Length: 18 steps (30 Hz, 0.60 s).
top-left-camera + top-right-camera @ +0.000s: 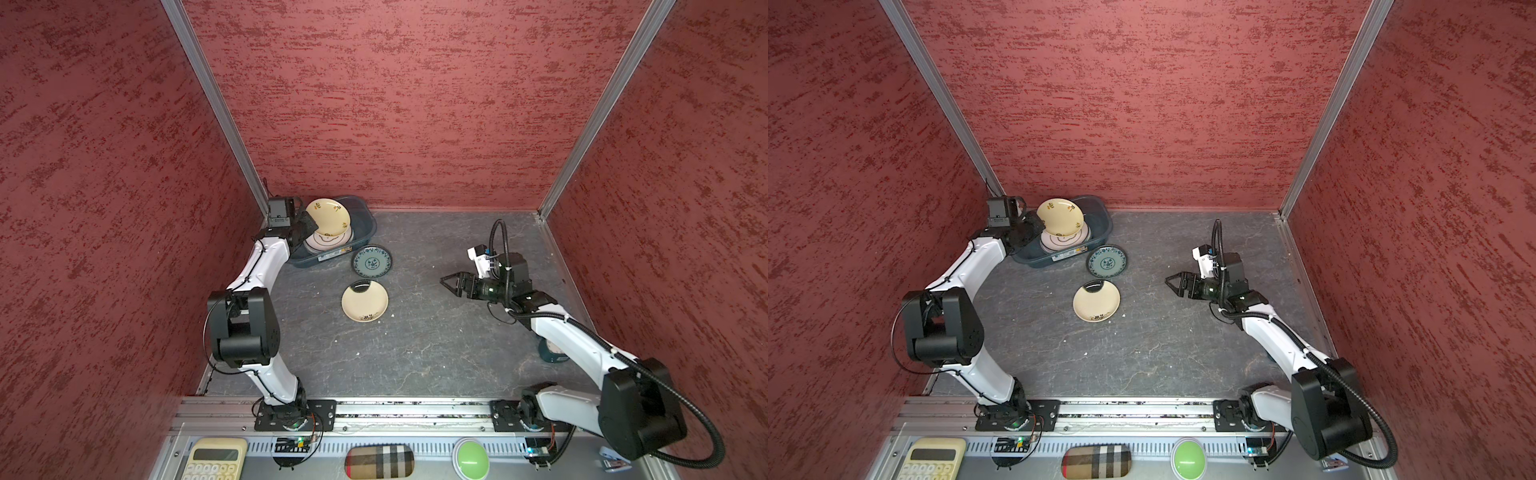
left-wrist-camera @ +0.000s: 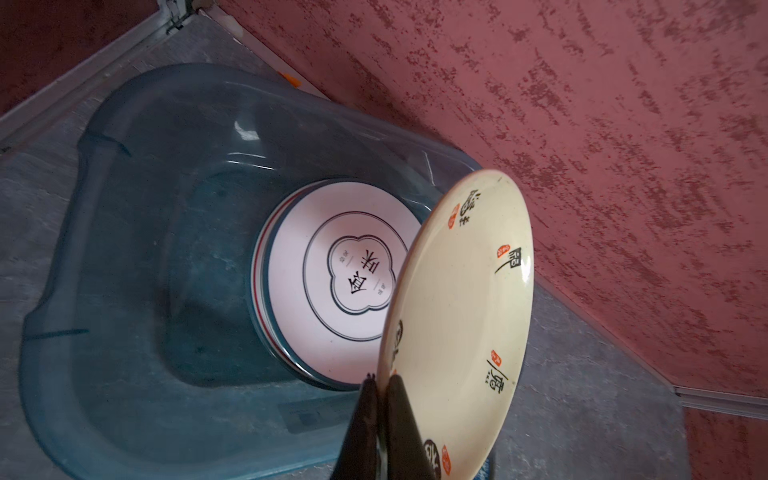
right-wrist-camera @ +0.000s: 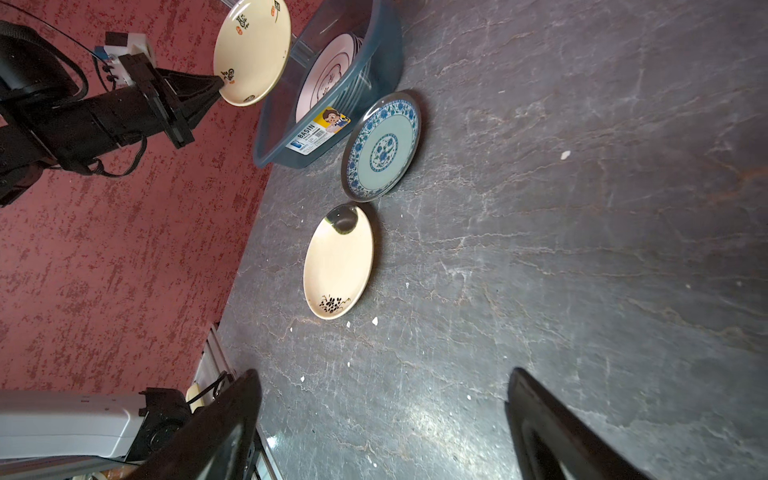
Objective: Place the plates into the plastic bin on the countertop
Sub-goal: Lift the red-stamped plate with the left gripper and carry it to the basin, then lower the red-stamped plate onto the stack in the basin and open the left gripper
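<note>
A stack of plates [image 2: 332, 270] is already sitting in the bin [image 2: 124, 249], which is standing in the counter's back-left corner. The top one is white with a dark ring and characters, and I cannot count the rims beneath it. One more cream plate [image 2: 457, 311] is hanging tilted in the air above the bin, over the stack, not yet set down.

The left gripper [image 2: 380, 380] is pinching that plate by its rim, jaws pressed tight on the edge (a thin hold, so it looks to me like the plate could swing or slip if lowered fast).

Two plates are waiting on the counter [image 1: 436, 340]. A teal plate [image 1: 372, 261] is lying just beside the bin's labelled side, perhaps touching it. A patterned cream plate [image 1: 365, 301] is lying near it, towards the middle.

The right gripper [image 1: 446, 283] is hovering well apart from both, out towards the right side, jaws spread wide and holding nothing.

Something teal [image 1: 547, 352] is peeking from under the right arm near the right edge, and I cannot tell what it is.

I am judging the job well along, with one release and at least two more pickups left.
</note>
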### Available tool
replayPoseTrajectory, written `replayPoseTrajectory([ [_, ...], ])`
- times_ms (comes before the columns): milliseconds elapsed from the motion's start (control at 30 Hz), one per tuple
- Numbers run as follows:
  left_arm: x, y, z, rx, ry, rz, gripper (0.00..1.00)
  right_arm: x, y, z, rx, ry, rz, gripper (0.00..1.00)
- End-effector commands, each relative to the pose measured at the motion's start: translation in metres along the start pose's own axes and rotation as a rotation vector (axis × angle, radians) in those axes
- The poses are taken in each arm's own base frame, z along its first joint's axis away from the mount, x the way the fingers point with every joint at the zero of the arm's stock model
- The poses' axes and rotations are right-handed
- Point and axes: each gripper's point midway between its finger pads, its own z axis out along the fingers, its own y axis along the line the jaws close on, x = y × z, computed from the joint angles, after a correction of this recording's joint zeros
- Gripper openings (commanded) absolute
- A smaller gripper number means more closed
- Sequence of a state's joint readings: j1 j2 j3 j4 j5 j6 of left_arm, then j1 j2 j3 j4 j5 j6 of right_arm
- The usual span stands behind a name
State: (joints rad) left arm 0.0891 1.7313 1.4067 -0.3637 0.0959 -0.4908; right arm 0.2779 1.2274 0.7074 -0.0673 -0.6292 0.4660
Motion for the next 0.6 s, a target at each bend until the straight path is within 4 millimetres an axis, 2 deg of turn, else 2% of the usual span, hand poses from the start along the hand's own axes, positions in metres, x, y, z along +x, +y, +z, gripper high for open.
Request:
replayPoseTrajectory([
  [0, -0.012, 0.014, 0.01, -0.086, -0.01, 0.073, 0.0, -0.003, 0.003, -0.003, 0.003, -0.02, -0.042, 0.93],
  [233, -0.019, 0.017, 0.035, -0.137, 0.029, 0.106, 0.0, 0.001, -0.004, -0.004, 0.028, -0.022, -0.024, 0.93],
  [567, -0.01, 0.019, 0.069, -0.16, 0.127, 0.103, 0.0, 0.004, -0.008, -0.001, 0.037, -0.018, -0.001, 0.93],
])
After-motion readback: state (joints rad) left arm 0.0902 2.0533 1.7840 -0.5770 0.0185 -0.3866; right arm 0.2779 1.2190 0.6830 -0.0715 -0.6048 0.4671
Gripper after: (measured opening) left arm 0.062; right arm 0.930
